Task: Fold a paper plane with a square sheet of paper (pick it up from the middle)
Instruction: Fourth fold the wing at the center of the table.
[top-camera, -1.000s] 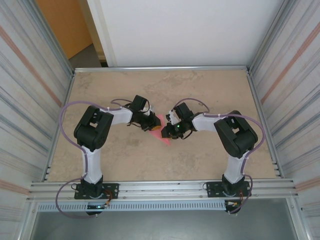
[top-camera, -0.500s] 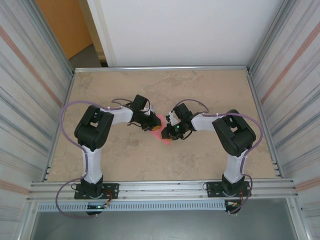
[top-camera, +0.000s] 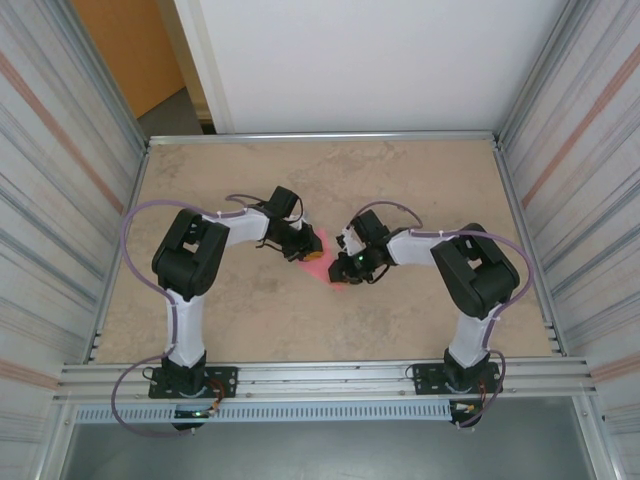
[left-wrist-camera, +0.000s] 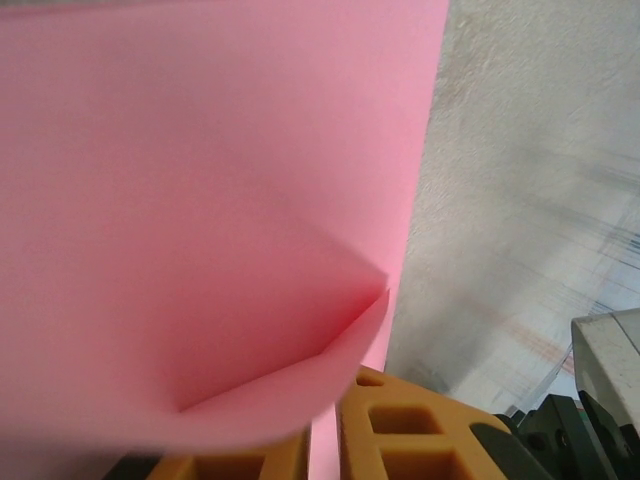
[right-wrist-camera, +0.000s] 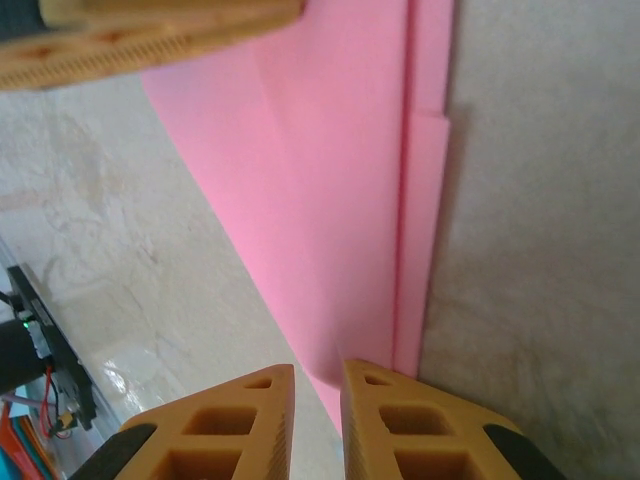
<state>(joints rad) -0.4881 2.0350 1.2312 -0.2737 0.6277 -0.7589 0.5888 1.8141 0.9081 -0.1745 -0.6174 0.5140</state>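
Fingers (left-wrist-camera: 400, 432) of the left gripper (left-wrist-camera: 322, 452) are almost together. A strip of the sheet of paper (left-wrist-camera: 200, 200) is pinched in the slit between them, at the bottom of the left wrist frame. Pink sheet bellies over most of that frame; one layer curls to a soft point at centre right.

From the top camera the sheet is a small pink wedge at frame centre, between the two grippers, over the table (top-camera: 400, 180). Cannot tell whether it rests on the surface or hangs just clear.

Right gripper (right-wrist-camera: 318, 400): narrow gap, bottom centre of the right wrist frame. The paper's tapered end runs into it, but it is not held; the fingers slide over it. A stepped, doubled strip runs down the sheet's right edge. A finger of the left gripper shows at upper left.

Risks, as judged:
- If the arms draw apart, the tip slips from under the right fingers, or the thin paper tears at the left pinch.
- If the arms crowd inward, the sheet buckles and takes a stray crease off the fold line.
- The curled layer may get pressed flat crooked.

Pose: left arm (top-camera: 185, 265) has its elbow out at left, forearm reaching right toward centre. Right arm (top-camera: 475, 270) mirrors it, elbow at right, forearm reaching left, wrist low by the paper.
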